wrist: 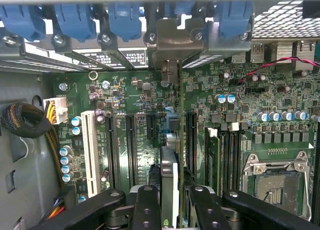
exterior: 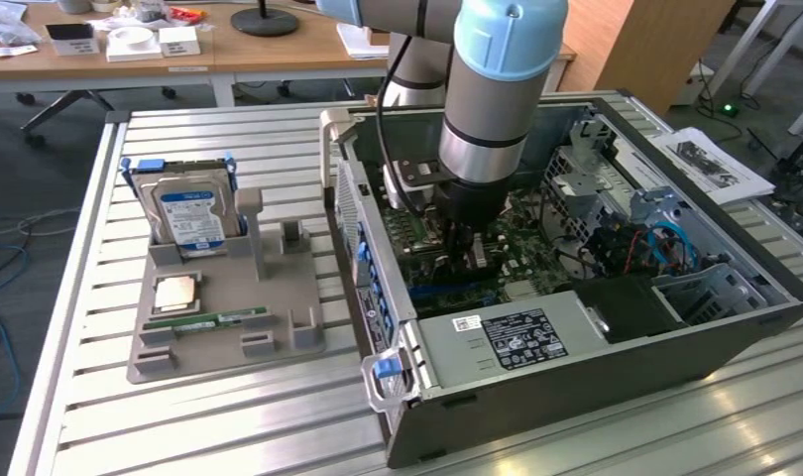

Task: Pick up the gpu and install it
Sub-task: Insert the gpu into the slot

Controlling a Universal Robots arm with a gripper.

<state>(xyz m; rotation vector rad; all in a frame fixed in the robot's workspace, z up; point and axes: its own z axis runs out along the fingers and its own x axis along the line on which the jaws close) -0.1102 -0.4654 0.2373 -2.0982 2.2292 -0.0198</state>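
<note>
A: What is the gripper (wrist: 170, 202) doing?

B: Its black fingers (wrist: 145, 205) are clamped on the gpu (wrist: 169, 177), which stands on edge between them, low in the middle of the wrist frame. In the exterior frame the gripper (exterior: 468, 233) is down inside the open computer case (exterior: 719, 342), at the centre of the picture.

A: And where is the card relative to the board?

B: It hangs over the green motherboard (wrist: 140, 120), lined up along the dark expansion slots (wrist: 131, 145), with its metal bracket end (wrist: 170, 72) up by the row of blue clips (wrist: 75, 19) at the top of the frame. Whether it is seated in a slot I cannot tell.

A: Anything else nearby?

B: The empty processor socket (wrist: 272, 182) sits at the lower right of the wrist frame, a white slot (wrist: 90, 150) at the left. Outside the case, at the left of the exterior frame, a grey holder (exterior: 223, 332) on the slatted surface (exterior: 176, 426) carries a hard drive (exterior: 190, 213) standing upright and a green memory stick (exterior: 210, 319) lying flat.
</note>
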